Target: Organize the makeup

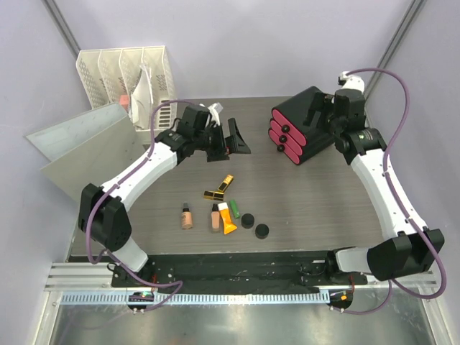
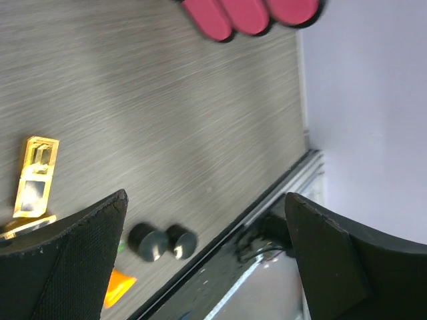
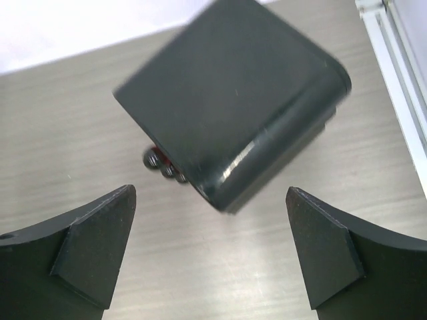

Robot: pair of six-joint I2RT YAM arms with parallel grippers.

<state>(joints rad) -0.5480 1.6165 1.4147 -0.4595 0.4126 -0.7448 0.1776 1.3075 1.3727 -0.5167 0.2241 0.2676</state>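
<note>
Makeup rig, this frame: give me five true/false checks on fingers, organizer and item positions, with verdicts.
1. The left fingers and right fingers are open and hold nothing. True.
2. The organizer stands on the left side of the table. False: it is at the far right, by the right fingers.
3. The two black discs lie side by side toward the table's near edge. True.
4. The orange tube is inside a drawer. False: it lies on the table beside a foundation bottle.
5. The left fingers grip a lipstick. False: both lipsticks lie on the table.
</note>
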